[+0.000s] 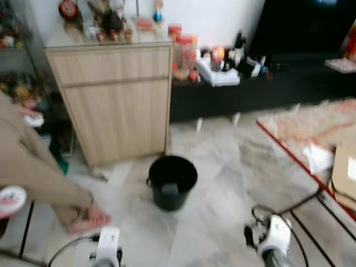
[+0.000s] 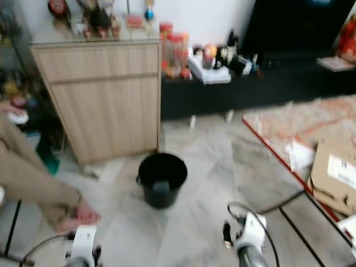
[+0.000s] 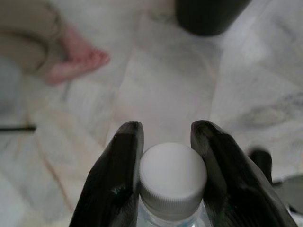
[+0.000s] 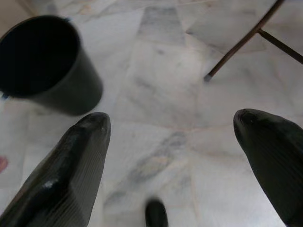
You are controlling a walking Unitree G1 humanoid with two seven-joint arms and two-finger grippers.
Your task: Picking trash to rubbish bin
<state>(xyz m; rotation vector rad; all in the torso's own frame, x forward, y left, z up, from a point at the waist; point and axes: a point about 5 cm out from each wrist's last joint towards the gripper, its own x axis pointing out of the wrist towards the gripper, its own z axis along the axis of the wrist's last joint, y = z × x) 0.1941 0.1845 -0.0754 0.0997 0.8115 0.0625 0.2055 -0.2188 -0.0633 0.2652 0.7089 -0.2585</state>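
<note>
Ahead, a round black plastic bin [image 1: 172, 182] stands on the marble floor [image 1: 222, 183] before a wooden cabinet [image 1: 114, 103]. A person's bare foot [image 1: 89, 218] is near. The left gripper [image 3: 168, 142] pinches a white-capped clear bottle [image 3: 173, 182]; the right gripper [image 4: 175, 156] hangs spread.

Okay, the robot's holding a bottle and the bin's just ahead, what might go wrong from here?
1. The left end effector grips the clear plastic bottle with a white cap just under the cap, so it might slip or swing as the robot moves.
2. The black round plastic bin stands on the pale marble floor some way ahead; an early release would likely miss.
3. A person's bare foot rests left of the bin, close to the robot's path.
</note>
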